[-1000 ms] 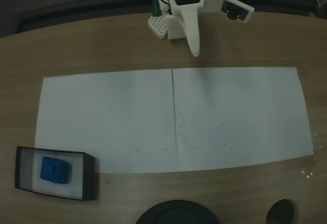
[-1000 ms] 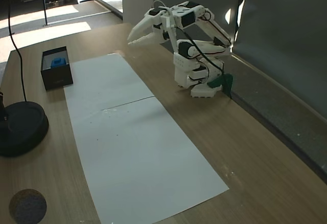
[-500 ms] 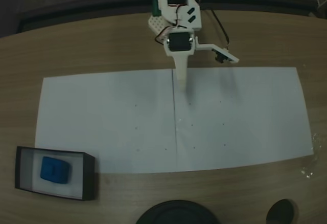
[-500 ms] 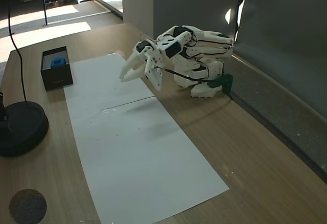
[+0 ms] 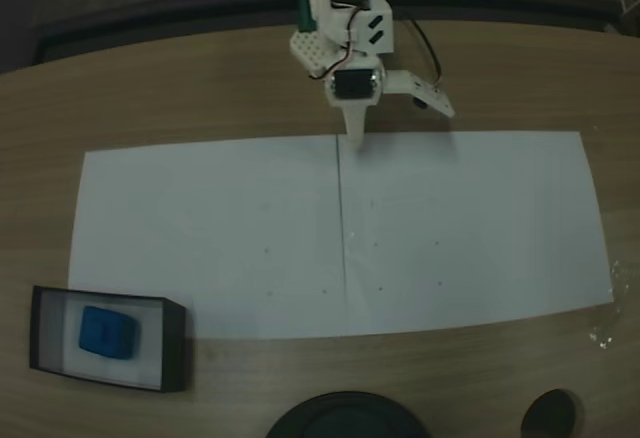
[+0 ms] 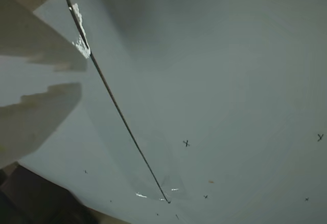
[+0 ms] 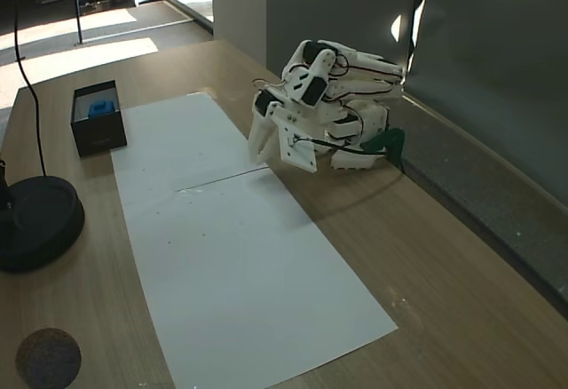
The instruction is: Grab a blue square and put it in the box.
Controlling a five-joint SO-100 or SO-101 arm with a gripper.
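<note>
Nearly closed and empty, the jaws of the white plastic gripper (image 7: 258, 151) point down at the far edge of the smooth white paper sheets (image 5: 450, 228), by the seam between them. Well away at the table's opposite corner, the blue square (image 5: 106, 331) lies on the pale floor of the black-walled box (image 5: 175, 346).

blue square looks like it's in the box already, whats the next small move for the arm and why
Probably none beyond settling at rest: the blue square lies inside the box, and the gripper sits folded near the arm's base, far across the paper, holding nothing.
</note>
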